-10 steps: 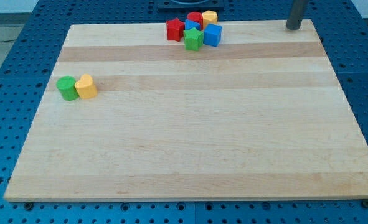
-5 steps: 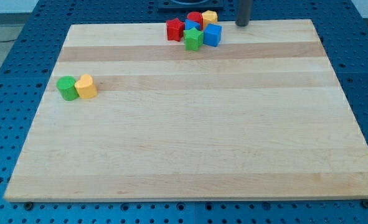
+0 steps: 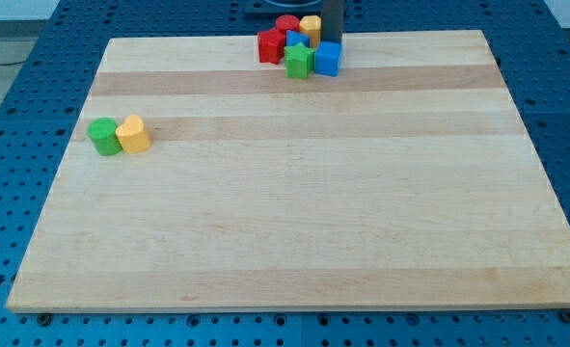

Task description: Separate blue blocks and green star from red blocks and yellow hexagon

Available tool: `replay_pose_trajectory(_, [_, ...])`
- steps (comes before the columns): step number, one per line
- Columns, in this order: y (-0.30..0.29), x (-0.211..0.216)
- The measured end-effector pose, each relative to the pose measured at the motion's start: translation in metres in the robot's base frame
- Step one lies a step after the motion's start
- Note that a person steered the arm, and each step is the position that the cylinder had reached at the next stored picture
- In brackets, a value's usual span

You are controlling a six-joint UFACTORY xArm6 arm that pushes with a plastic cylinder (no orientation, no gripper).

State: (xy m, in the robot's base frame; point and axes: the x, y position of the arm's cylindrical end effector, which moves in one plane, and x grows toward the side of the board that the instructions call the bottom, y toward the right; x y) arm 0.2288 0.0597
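A cluster of blocks sits at the top edge of the wooden board (image 3: 294, 212). It holds a red block (image 3: 270, 45), a red cylinder (image 3: 286, 25), a yellow hexagon (image 3: 311, 26), a small blue block (image 3: 296, 40), a green star (image 3: 300, 61) and a blue cube (image 3: 328, 58). My tip (image 3: 333, 40) is at the cluster's right side. It stands just behind the blue cube and against the right of the yellow hexagon.
A green block (image 3: 102, 136) and a yellow block (image 3: 133, 134) sit touching near the board's left edge. A blue pegboard surface (image 3: 14, 116) surrounds the board.
My tip has moved left along the top edge, from the top right corner to the cluster. The red cylinder and yellow hexagon have shifted a little left.
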Motion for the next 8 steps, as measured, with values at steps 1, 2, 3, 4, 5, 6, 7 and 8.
replay_pose_trajectory(1, [0.028, 0.008])
replay_pose_trajectory(2, [0.054, 0.009])
replay_pose_trajectory(3, [0.053, -0.029])
replay_pose_trajectory(4, [0.043, -0.037])
replay_pose_trajectory(5, [0.009, -0.036])
replay_pose_trajectory(6, [-0.026, -0.035])
replay_pose_trajectory(7, [-0.032, -0.013])
replay_pose_trajectory(8, [-0.035, 0.013])
